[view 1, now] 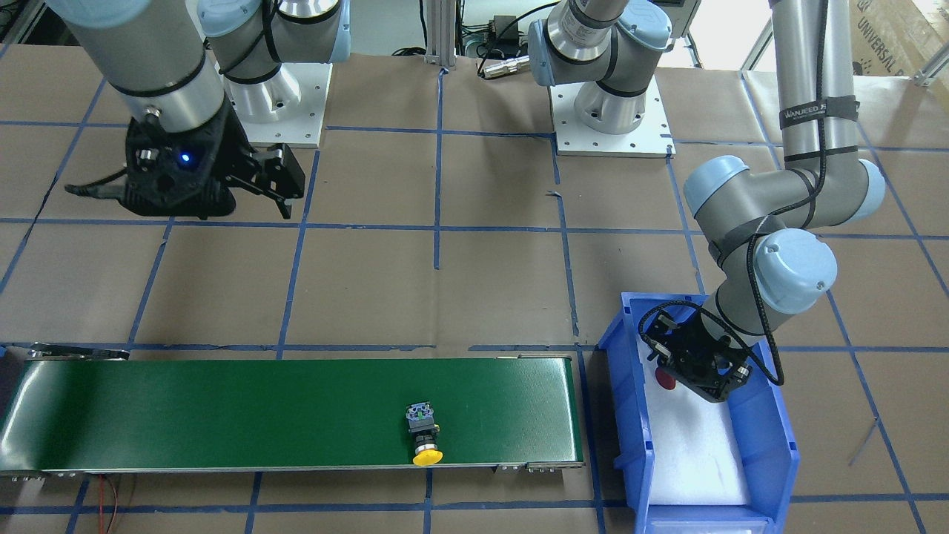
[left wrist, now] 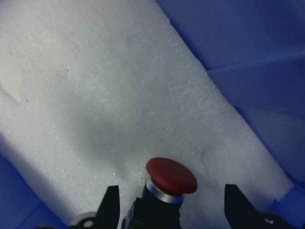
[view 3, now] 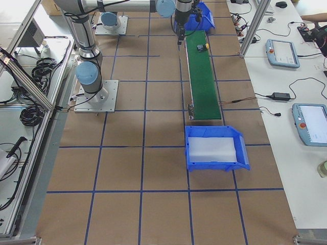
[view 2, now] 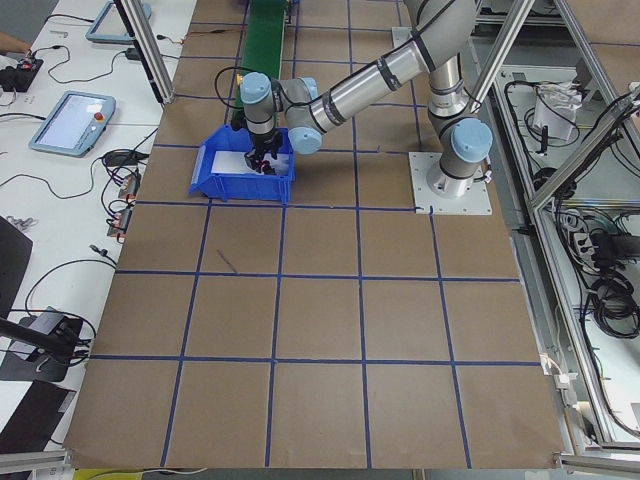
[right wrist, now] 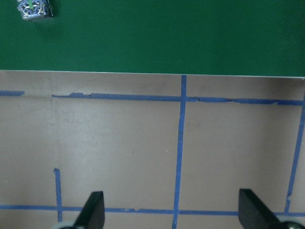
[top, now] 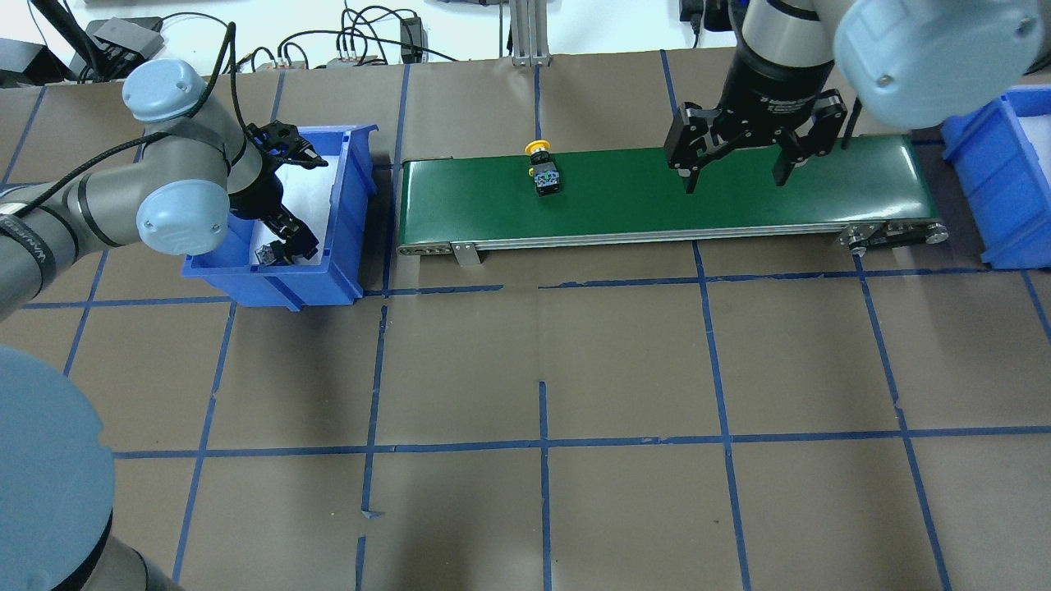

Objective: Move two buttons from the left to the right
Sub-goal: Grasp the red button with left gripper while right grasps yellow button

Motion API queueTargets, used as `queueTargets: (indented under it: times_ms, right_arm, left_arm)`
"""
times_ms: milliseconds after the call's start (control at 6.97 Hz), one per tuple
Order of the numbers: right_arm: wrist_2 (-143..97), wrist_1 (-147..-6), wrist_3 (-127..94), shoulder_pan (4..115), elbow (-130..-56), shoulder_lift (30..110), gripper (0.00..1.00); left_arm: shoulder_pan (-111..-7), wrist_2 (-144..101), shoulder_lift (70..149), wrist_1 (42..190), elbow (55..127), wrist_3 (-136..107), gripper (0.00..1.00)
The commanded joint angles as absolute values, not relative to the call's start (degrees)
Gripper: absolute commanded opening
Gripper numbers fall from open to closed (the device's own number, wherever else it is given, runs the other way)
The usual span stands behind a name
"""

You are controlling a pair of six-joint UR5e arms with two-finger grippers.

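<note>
The red-capped button [left wrist: 171, 175] lies on white foam in the blue bin [view 1: 771, 437] at the robot's left; its cap also shows in the front view [view 1: 666, 380]. My left gripper [left wrist: 172, 200] is down in that bin, open, with a finger on either side of the button and a gap to each. The yellow-capped button [view 1: 424, 434] lies on its side on the green conveyor belt [view 1: 222, 415], and shows in the overhead view [top: 543, 171]. My right gripper [top: 733, 176] is open and empty, above the bare table on my side of the belt, well away from the yellow button.
A second blue bin [top: 998, 180] with white foam stands beyond the belt's right end. The table is brown paper with blue tape lines. The arm bases [view 1: 614, 111] stand on white plates at the robot's side.
</note>
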State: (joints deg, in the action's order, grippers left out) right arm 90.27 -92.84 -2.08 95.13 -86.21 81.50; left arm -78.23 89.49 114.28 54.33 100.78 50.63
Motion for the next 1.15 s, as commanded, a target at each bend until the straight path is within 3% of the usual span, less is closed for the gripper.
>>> queueTargets:
  times_ms: [0, 573, 1004]
  right_arm:
    - [90.6, -103.3, -5.8, 98.4, -86.0, 73.9, 1.00]
    - [90.3, -113.0, -7.2, 99.7, -83.9, 64.4, 1.00]
    - [91.1, -113.4, -9.2, 101.3, -76.8, 57.3, 1.00]
  left_arm:
    - [-78.0, 89.6, 114.3, 54.1, 100.9, 50.5, 0.78]
    - [-78.1, 89.5, 114.5, 53.4, 101.5, 50.0, 0.77]
    - [-78.1, 89.5, 115.2, 51.2, 102.0, 49.8, 0.57]
